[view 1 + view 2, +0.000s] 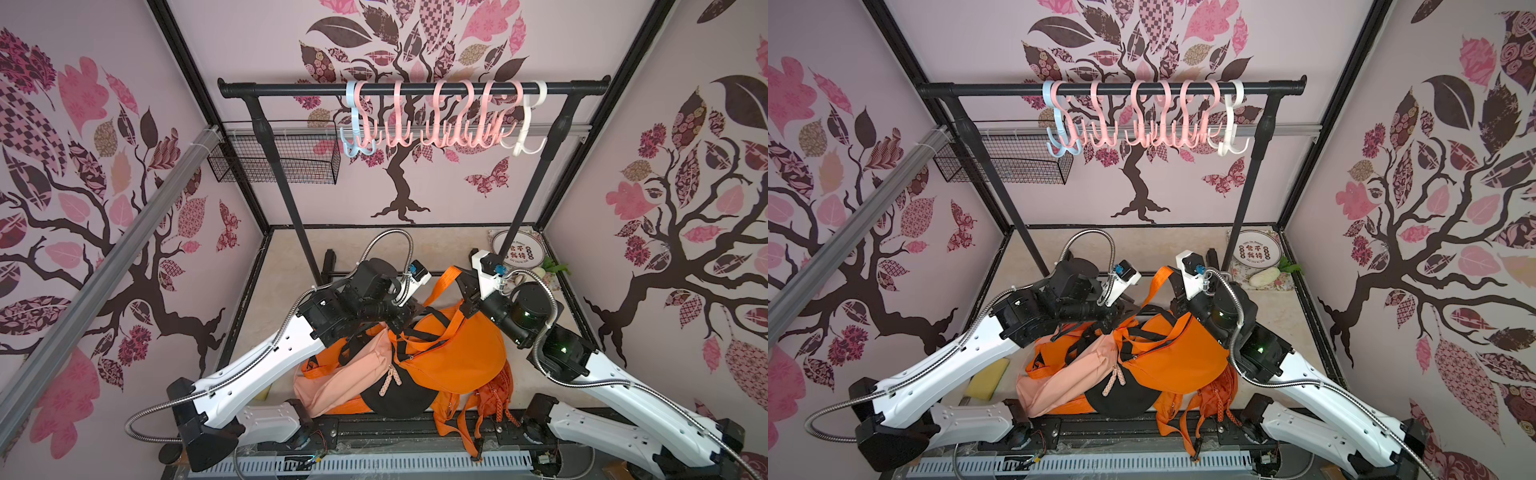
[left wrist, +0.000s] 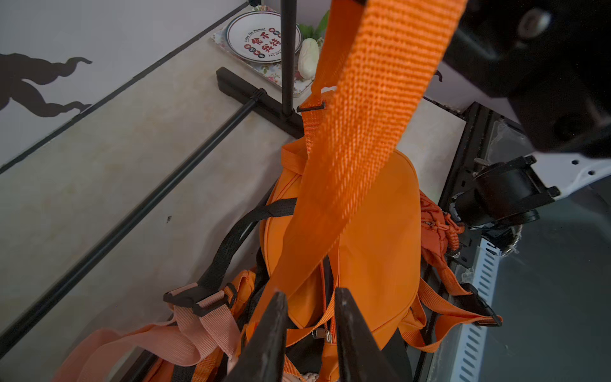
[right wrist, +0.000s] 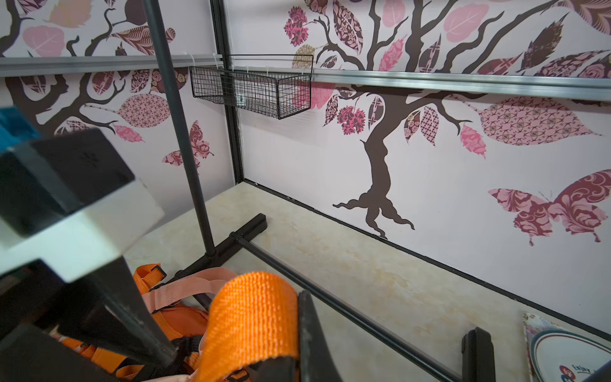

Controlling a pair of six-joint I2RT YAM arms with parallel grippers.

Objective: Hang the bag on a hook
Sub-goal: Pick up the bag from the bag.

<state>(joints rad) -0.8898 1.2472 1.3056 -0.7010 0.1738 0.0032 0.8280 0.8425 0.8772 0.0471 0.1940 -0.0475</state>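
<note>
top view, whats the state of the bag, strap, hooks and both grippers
orange bag, resting on other bags, not hung
orange strap, raised, pinched by right gripper
hooks, on the rail, all empty
left gripper, open
right gripper, shut on orange strap

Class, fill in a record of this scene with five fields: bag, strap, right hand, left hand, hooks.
bag: orange bag lies on the table, partly over a peach bag; not hung
strap: orange strap rises in a loop above the bag
right hand: shut on the orange strap near the loop's top
left hand: open, fingers parted beside the strap's lower end
hooks: S-hooks on the black rail, all empty
</note>
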